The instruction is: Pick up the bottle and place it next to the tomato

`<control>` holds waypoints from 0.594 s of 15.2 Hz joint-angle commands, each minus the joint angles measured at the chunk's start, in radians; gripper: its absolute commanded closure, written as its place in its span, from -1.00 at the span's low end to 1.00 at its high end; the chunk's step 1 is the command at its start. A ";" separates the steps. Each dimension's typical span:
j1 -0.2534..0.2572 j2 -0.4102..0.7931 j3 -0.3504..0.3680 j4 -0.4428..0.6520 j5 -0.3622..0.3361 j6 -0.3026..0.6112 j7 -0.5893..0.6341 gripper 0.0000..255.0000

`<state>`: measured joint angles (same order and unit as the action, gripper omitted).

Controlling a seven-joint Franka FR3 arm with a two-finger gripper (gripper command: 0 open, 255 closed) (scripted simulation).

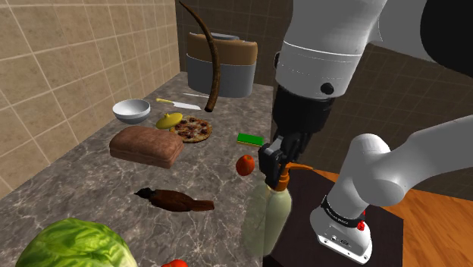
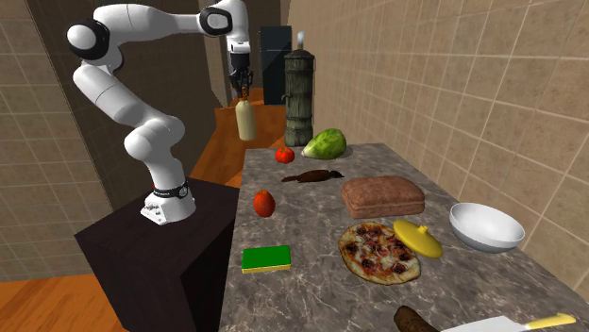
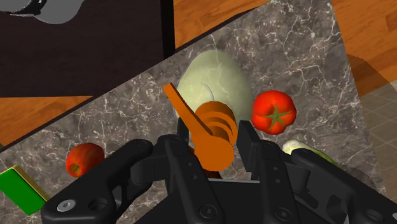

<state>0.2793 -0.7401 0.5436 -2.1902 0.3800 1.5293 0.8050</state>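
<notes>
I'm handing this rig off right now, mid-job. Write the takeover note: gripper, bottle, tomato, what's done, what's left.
Gripper: shut on the bottle's orange top.
Bottle: pale, lifted off the counter, hanging upright from the fingers near the edge by the stand.
Tomato: on the counter beside the lettuce, close to the hanging bottle but apart from it.
Done: the pick-up.
Left: lower the bottle next to the tomato and release.
Caution: a second red fruit lies nearer the green block; the one with the green stem looks like the target.
</notes>
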 commanded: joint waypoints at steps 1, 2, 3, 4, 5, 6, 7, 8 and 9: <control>0.002 -0.006 0.006 -0.031 0.006 0.026 -0.004 1.00; 0.004 -0.009 0.009 -0.046 0.009 0.038 -0.006 1.00; 0.006 -0.012 0.012 -0.060 0.012 0.050 -0.008 1.00; 0.007 -0.015 0.016 -0.075 0.016 0.062 -0.009 1.00; 0.009 -0.017 0.019 -0.089 0.019 0.074 -0.011 1.00; 0.010 -0.020 0.023 -0.104 0.022 0.086 -0.012 1.00; 0.012 -0.022 0.027 -0.118 0.026 0.098 -0.014 1.00; 0.013 -0.024 0.030 -0.132 0.029 0.110 -0.015 1.00; 0.015 -0.026 0.034 -0.146 0.033 0.122 -0.016 1.00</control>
<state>0.2923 -0.7626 0.5750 -2.3201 0.4095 1.6383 0.7910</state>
